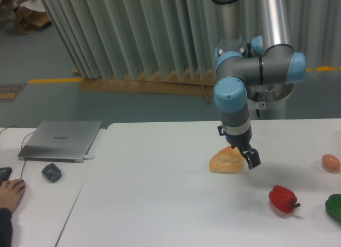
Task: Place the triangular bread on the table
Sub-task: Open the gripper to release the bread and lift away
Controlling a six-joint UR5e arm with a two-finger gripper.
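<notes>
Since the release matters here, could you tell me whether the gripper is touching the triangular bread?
Cannot tell. The camera view shows the gripper right against the triangular bread's right end, with no visible gap, but no plain contact either.

You are looking at the triangular bread [226,161], a golden-tan wedge with a paler, crusty top, pointing its rounded wider end toward the left. It is sitting low over the table [160,204], near the middle of the white top, and whether its underside is touching the surface is hard to tell. The table itself is showing as a large, plain, smooth white rectangle.
</notes>
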